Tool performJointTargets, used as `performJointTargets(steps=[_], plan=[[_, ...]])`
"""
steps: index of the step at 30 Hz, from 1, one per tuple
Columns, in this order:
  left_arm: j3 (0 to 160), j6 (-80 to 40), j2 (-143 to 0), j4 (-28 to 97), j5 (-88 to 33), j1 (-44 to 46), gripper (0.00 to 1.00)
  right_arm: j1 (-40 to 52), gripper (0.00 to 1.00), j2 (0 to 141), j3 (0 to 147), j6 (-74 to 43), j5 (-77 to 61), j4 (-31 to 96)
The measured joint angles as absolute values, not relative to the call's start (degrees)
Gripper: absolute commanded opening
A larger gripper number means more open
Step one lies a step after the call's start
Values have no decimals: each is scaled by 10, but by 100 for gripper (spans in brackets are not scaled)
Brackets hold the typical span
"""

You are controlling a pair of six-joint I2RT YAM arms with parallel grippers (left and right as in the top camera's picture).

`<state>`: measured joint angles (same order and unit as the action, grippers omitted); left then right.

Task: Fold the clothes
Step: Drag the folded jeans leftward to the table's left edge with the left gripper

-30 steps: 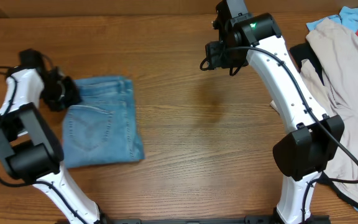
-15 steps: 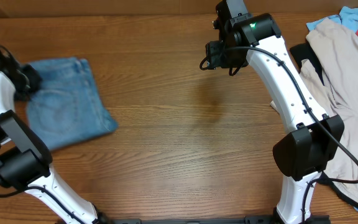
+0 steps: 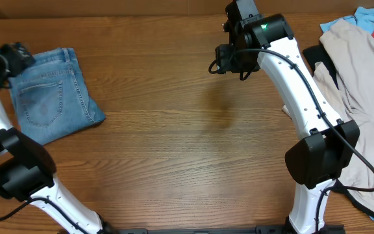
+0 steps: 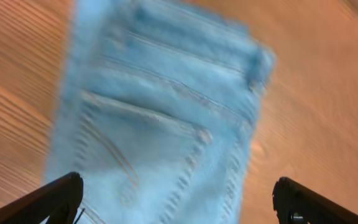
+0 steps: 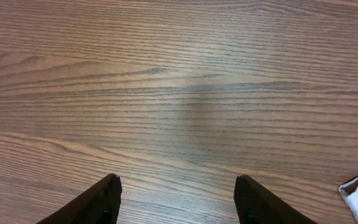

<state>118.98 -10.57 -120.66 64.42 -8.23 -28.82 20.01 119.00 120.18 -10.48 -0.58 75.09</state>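
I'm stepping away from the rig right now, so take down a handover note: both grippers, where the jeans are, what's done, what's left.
Left gripper: open, holding nothing, raised above the jeans.
Right gripper: open, empty, above bare table.
The jeans lie flat in a compact folded rectangle at the table's far left.
Done: the fold looks complete.
Left: probably just pull the left arm clear. The beige garment at far right lies unfolded.
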Motion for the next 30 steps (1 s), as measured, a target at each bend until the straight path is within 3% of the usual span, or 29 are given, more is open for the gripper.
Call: performJointTargets(steps=[2,5,8,11,18,21,30], plan=[[1190,-106,-1206,665,-90,-258,100,200,63,1190,1202,-105,-6,751],[1188,-105,-1207,681,-96,-204,91,200,62,1190,1202,-105,-6,751],[1175,-106,-1206,680,-103,-147,68,200,63,1190,1202,-105,-6,755],[1141,-105,-1207,675,-107,-99,39,200,63,1190,1202,-105,-6,760],[1002,-110,-1207,622,-89,-60,31,200,63,1190,1202,-105,-6,766],[945,-120,-1207,608,-63,-65,33,200,63,1190,1202,-105,-6,768],[886,-158,-1207,578,-15,-150,32,200,63,1190,1202,-105,-6,771]])
